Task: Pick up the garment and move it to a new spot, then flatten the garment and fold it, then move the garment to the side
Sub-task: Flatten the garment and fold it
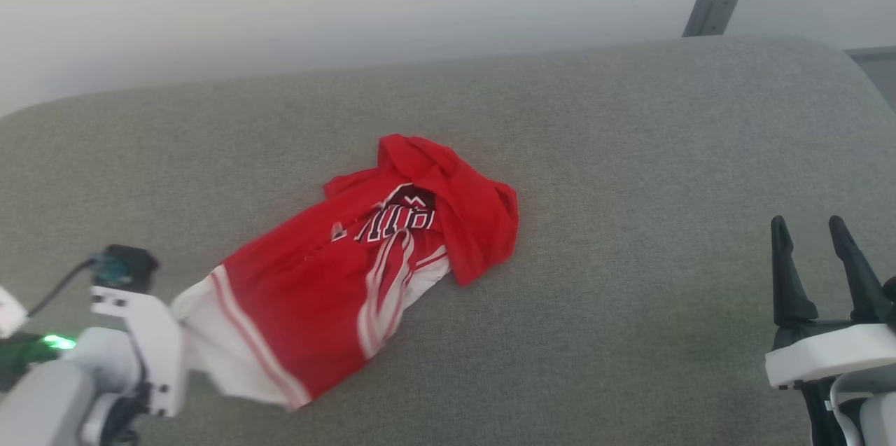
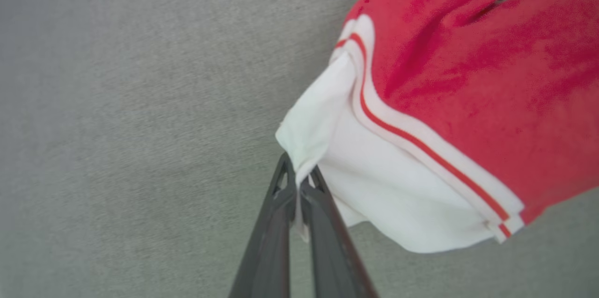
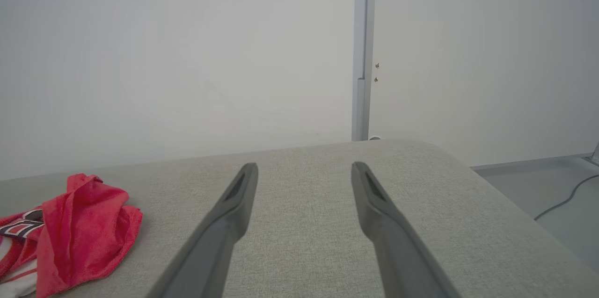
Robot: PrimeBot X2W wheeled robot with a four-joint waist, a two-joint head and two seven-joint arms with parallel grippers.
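Dark fingers of the left gripper (image 2: 297, 185) stood closest to the lens in the left wrist view, pressed together with a pinch of white cloth caught between them. That cloth was the white edge of the garment (image 2: 468, 78), which spread away from the tips into red fabric bordered by a red-and-white stripe. The right gripper (image 3: 304, 167) had its two fingers spread wide and held nothing, poised above the grey cushion (image 3: 304, 223) well apart from the shirt.

Counted: two grippers, two fingers on each, one garment.

From the head view the garment (image 1: 315, 278) lay crumpled near the middle of the cushion (image 1: 630, 152), its white end drawn toward the left wrist housing (image 1: 140, 334), which hid the left fingers. A red fold covered part of the black-and-white chest lettering, so it could not be read. In the right wrist view the garment (image 3: 84, 228) was cut off by the left edge. The left wrist view was soft and blurred.
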